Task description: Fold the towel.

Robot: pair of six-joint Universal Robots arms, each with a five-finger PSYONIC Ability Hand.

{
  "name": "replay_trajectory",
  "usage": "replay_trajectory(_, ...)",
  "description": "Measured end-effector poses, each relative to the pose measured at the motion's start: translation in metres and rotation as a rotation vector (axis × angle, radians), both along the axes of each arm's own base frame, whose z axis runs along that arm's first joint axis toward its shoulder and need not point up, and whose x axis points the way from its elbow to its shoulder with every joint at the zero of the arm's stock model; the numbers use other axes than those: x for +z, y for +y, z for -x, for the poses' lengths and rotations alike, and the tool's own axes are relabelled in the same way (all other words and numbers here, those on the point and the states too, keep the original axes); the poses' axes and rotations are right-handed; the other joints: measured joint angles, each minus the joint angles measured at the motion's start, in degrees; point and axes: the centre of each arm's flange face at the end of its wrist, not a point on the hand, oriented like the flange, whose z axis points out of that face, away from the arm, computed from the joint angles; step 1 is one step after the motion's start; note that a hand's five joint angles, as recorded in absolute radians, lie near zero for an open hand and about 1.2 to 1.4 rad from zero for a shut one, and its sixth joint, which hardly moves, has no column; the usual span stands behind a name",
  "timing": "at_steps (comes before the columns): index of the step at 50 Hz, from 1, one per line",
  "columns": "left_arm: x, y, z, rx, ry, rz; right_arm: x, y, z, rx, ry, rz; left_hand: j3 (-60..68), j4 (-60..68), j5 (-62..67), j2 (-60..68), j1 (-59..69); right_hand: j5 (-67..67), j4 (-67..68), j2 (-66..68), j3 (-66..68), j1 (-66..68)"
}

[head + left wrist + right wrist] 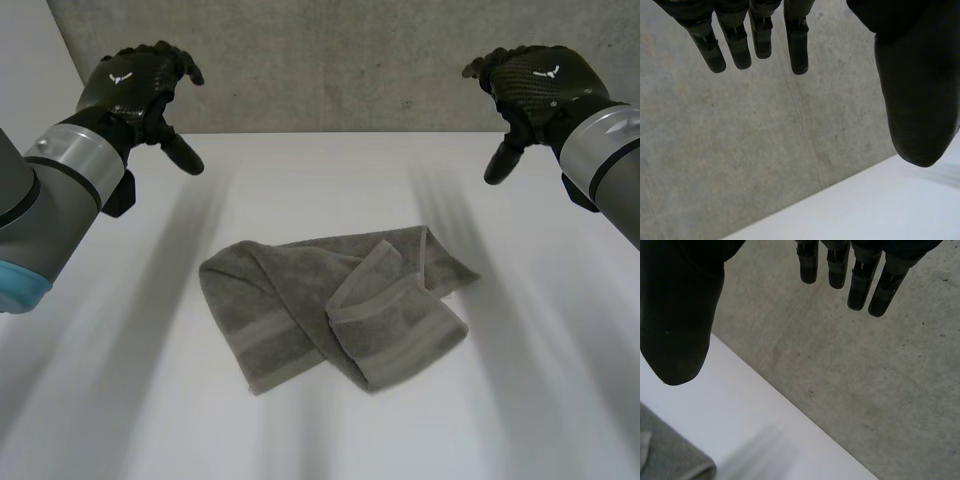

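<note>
- Head view: the towel (330, 305) lies in a loose heap mid-tabletop (110, 400), between the two arms and nearer than both hands. It is grey, with one flap (385, 320) doubled over on the right-near side and a woven band (275, 335) along the left-near part.
- The left hand (140, 85) hangs high at far left and the right hand (540, 85) high at far right, both well clear of the cloth. My read: they are parked wide so the heap is in plain sight and each hand can drop onto its own side.
- Both hands have their fingers (178, 62) loosely spread with the thumb hanging down, and they hold nothing.
- Fold judged not started: edges unaligned, no corner pinched.
- Writing: a small white mark (121, 77) on the back of each hand, a logo shape with no letters I can read. No tag or label seen on the towel.
- Left wrist view: the left hand's fingers (797, 50) are straight and apart, the thumb (917, 100) is set wide of them, and nothing is between. Beyond them is the grey concrete wall (740, 150) and the far edge of the tabletop (890, 210). The palm points at the wall, so the hand needs to tip down before any grasp.
- No text here.
- Right wrist view: the right hand's fingers (860, 285) are straight and apart, with the thumb (677, 315) wide and empty. A corner of the towel (670, 455) lies on the tabletop (765, 430) below the thumb, not touching it. The wall (865, 365) is beyond.
- That corner looks like the closest pick point for this hand.
- No text here either.
</note>
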Motion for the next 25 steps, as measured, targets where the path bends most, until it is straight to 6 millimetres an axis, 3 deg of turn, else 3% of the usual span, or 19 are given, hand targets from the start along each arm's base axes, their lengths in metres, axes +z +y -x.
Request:
replay_trajectory(9, -0.012, -0.001, -0.005, 0.01, 0.014, -0.116, 0.007, -0.002, 0.001, 0.003, -0.08, -0.031, 0.0, 0.0, 0.0, 0.0, 0.0, 0.0, 0.0, 0.0, 0.0, 0.0)
replay_trajectory(25, -0.011, -0.004, -0.007, 0.016, 0.019, -0.133, 0.007, 0.0, 0.002, 0.003, -0.103, -0.067, 0.0, 0.0, 0.0, 0.0, 0.0, 0.0, 0.0, 0.0, 0.0, 0.0)
